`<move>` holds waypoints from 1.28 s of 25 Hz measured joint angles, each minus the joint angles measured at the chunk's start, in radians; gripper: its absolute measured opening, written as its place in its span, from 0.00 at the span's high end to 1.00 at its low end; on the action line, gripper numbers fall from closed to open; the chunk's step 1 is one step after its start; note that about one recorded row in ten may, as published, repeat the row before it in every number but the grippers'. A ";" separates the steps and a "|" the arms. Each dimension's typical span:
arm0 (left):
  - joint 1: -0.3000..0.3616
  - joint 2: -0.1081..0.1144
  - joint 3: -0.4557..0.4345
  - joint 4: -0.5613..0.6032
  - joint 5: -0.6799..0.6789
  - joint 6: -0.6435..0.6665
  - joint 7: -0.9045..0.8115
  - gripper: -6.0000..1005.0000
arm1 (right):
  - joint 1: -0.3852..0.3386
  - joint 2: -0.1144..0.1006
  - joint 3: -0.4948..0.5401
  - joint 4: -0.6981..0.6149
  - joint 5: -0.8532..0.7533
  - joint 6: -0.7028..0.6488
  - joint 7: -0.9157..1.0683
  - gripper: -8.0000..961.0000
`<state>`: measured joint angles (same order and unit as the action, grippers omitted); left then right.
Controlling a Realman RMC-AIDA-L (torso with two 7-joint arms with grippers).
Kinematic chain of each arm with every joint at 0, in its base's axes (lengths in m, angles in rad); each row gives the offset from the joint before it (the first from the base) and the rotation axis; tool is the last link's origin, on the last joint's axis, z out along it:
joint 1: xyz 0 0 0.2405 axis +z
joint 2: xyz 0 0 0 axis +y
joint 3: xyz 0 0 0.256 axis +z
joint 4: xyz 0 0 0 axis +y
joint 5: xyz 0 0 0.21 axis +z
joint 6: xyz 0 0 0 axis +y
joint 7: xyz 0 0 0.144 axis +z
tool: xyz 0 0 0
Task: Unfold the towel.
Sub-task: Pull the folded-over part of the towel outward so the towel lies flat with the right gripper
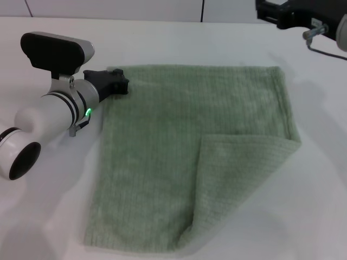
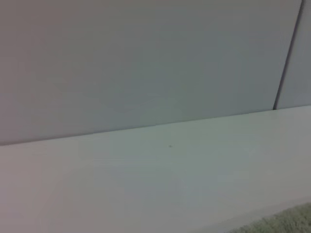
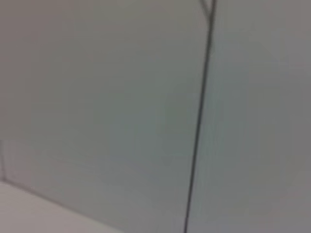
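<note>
The pale sage-green towel (image 1: 162,146) lies flat on the white table (image 1: 43,216). Its near right corner is folded back over it as a triangular flap (image 1: 238,168). My left gripper (image 1: 120,82) is low at the towel's far left corner and touches its edge. A strip of the towel's edge shows in the left wrist view (image 2: 291,221). My right gripper (image 1: 276,13) is raised beyond the towel's far right corner, apart from it.
A pale wall with a dark vertical seam (image 3: 199,121) stands behind the table's far edge (image 2: 146,128). Bare table surface lies to the right of the towel (image 1: 320,179).
</note>
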<state>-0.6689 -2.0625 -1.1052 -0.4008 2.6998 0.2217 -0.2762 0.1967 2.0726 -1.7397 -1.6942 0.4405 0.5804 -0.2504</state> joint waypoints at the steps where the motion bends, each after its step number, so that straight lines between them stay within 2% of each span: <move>1: 0.000 0.000 0.000 -0.001 0.000 0.000 0.005 1.00 | 0.006 0.001 -0.001 -0.004 0.002 0.015 -0.001 0.19; 16: 0.009 0.001 -0.005 -0.014 0.000 -0.003 0.014 1.00 | 0.074 -0.001 0.012 -0.038 0.100 0.212 -0.065 0.19; 32: 0.009 0.001 -0.002 -0.014 0.000 -0.003 0.014 1.00 | 0.151 0.000 0.034 -0.052 0.136 0.412 -0.066 0.19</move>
<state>-0.6596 -2.0617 -1.1076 -0.4144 2.6997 0.2187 -0.2617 0.3478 2.0730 -1.7055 -1.7460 0.5762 0.9927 -0.3162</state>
